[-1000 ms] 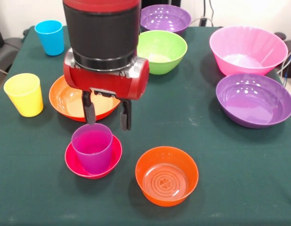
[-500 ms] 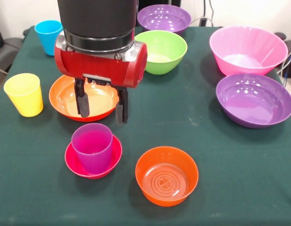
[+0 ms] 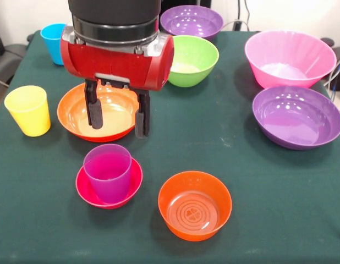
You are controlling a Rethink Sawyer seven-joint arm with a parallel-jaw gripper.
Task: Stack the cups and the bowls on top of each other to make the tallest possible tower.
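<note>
A purple cup (image 3: pixel 108 171) stands upright inside the small red bowl (image 3: pixel 108 190) at the front left, making a two-piece tower. My gripper (image 3: pixel 118 119) hangs open and empty above and just behind that cup, over the front rim of the wide orange bowl (image 3: pixel 107 113). A small orange bowl (image 3: pixel 195 204) sits to the right of the tower. The yellow cup (image 3: pixel 28 109) is at the left edge and the blue cup (image 3: pixel 53 43) at the far left. The lime green bowl (image 3: pixel 191 59), two purple bowls (image 3: pixel 192 21) (image 3: pixel 296 116) and the big pink bowl (image 3: pixel 289 58) lie behind and to the right.
A dark green cloth (image 3: pixel 230 165) covers the table. Cables (image 3: pixel 236 23) run past the far edge, and a dark object (image 3: pixel 5 60) sits off the left side.
My gripper has risen and drawn back from the purple cup, staying open. The cup and red bowl have not moved.
</note>
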